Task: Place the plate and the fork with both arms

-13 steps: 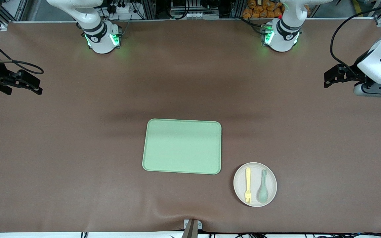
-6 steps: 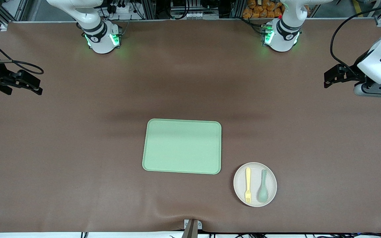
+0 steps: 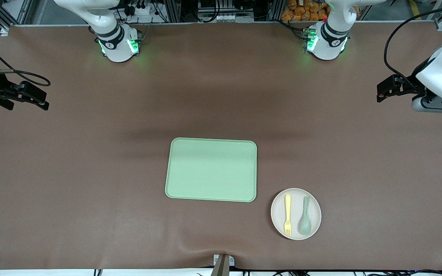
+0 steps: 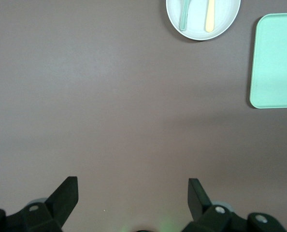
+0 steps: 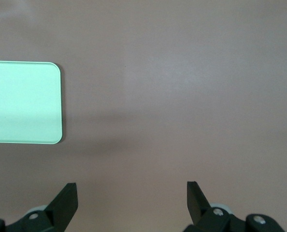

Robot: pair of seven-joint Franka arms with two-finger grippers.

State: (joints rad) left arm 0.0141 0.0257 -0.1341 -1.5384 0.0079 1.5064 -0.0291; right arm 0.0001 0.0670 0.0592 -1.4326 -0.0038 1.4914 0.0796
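Note:
The round off-white plate (image 3: 296, 203) lies near the table's front edge, beside the tray on the side of the left arm's end. On it lie the pale yellow fork (image 3: 287, 214) and a pale green spoon (image 3: 304, 221), side by side. In the left wrist view the plate (image 4: 196, 26) and fork (image 4: 209, 14) show far off. My left gripper (image 3: 384, 90) hangs open over bare table at its own end, its fingers empty (image 4: 132, 186). My right gripper (image 3: 37, 97) waits open and empty over the other end (image 5: 132, 189).
A rectangular pale green tray (image 3: 211, 169) lies empty at the middle of the table, also seen in both wrist views (image 4: 276, 63) (image 5: 22, 101). Brown mat covers the table. A small bracket (image 3: 223, 262) sits at the front edge.
The left arm's hand has edged very slightly toward its end of the table. The plate, fork, spoon, tray and right arm have not moved.

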